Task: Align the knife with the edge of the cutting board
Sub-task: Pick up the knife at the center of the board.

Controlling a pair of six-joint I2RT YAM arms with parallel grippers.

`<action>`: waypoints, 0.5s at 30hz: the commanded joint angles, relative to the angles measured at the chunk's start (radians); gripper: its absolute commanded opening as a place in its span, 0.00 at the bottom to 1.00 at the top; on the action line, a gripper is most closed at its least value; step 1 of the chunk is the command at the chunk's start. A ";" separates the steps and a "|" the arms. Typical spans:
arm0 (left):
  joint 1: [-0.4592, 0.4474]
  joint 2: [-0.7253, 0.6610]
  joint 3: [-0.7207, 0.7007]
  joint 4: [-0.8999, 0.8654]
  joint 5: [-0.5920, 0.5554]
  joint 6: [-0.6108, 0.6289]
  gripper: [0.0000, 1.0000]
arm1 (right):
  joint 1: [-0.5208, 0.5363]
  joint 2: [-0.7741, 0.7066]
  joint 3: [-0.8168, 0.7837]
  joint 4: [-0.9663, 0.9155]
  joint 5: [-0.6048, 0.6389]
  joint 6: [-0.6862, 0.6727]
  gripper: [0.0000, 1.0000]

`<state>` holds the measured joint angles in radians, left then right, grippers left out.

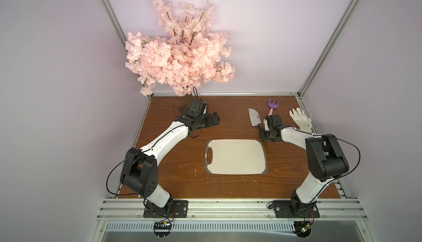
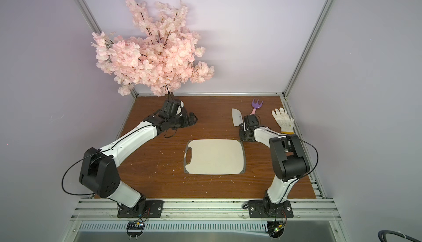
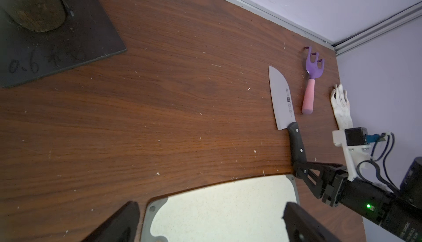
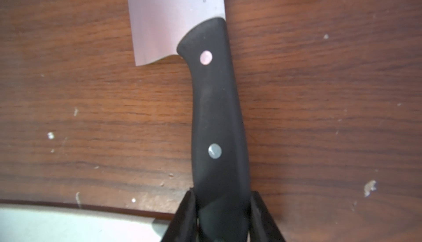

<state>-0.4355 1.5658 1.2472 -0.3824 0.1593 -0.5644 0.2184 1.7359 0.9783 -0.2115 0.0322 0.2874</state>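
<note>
Right gripper (image 4: 222,214) pinches the butt of the knife (image 3: 285,115) by its handle (image 4: 217,115), one of its fingers (image 4: 183,218) on each narrow side, jaws pressed in against the plastic. The hold makes sense. The handle is the thick, matte, contoured part with flush steel rivets, so it offers purchase. The blade (image 4: 173,12) is a broad, thin, polished sheet with a rounded tip, lying flat on the worktop (image 1: 178,179) with nothing to get under. Holding the very end also leaves the knife's length clear for lining up.

The knife lies on the wood-grain worktop just beyond the far right corner of the board (image 1: 236,157). Its handle end is near that corner and the blade points toward the back wall, off the board. The board is a flat, off-white, faintly speckled rectangle with a grey rim, rounded corners and an oval hole at its left end. By my judgement the right gripper has yet to swing the knife alongside an edge.

The left gripper (image 1: 214,120), spread wide, hovers at the back left, well apart. A purple-and-pink plastic garden rake (image 3: 311,85) lies just beside the blade, and a limp white knitted glove (image 1: 301,120) lies further right.
</note>
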 commanded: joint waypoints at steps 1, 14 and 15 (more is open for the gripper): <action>0.013 -0.033 -0.009 0.005 0.020 -0.004 0.99 | 0.036 -0.070 0.058 -0.043 0.046 0.009 0.00; 0.030 -0.044 -0.012 0.006 0.025 -0.008 0.99 | 0.203 -0.240 0.063 -0.123 0.212 0.072 0.00; 0.032 -0.045 -0.012 0.005 0.025 -0.008 0.99 | 0.225 -0.250 0.057 -0.131 0.237 0.077 0.00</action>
<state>-0.4171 1.5433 1.2461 -0.3805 0.1745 -0.5682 0.4065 1.5295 1.0325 -0.3252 0.1822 0.3290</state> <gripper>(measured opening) 0.994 0.353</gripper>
